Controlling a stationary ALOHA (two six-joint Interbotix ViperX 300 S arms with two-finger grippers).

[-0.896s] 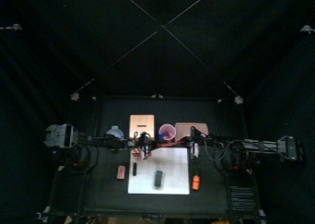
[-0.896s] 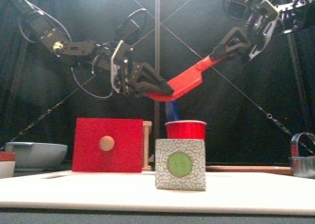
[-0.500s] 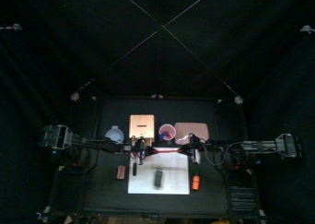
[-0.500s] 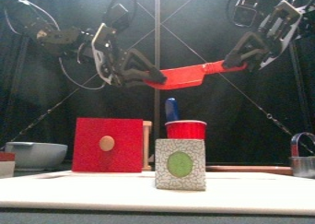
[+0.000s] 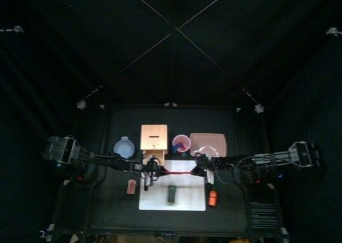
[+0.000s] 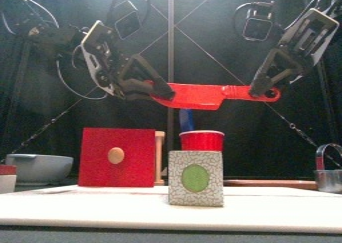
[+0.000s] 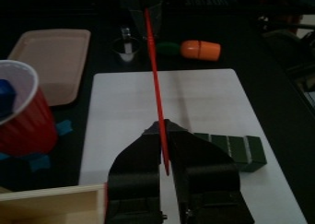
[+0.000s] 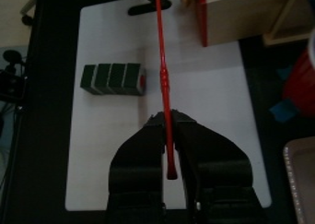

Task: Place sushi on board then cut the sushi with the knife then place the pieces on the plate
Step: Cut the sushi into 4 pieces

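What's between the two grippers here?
The red knife spans the gap, its ends clamped by the left gripper and right gripper, over the white board; the front view shows it best.

A pale wooden box point(image 6: 116, 156) with a red front stands at the counter's point(image 5: 107, 215) 11 o'clock. A blue-grey bowl point(image 5: 124, 145) sits at the box's 9 o'clock, a red cup point(image 6: 202, 140) holding a blue knife point(image 6: 187, 118) at its 3 o'clock. An orange toy point(image 5: 213, 198) lies at the counter's 5 o'clock, a small red piece point(image 5: 131, 186) at 8 o'clock.
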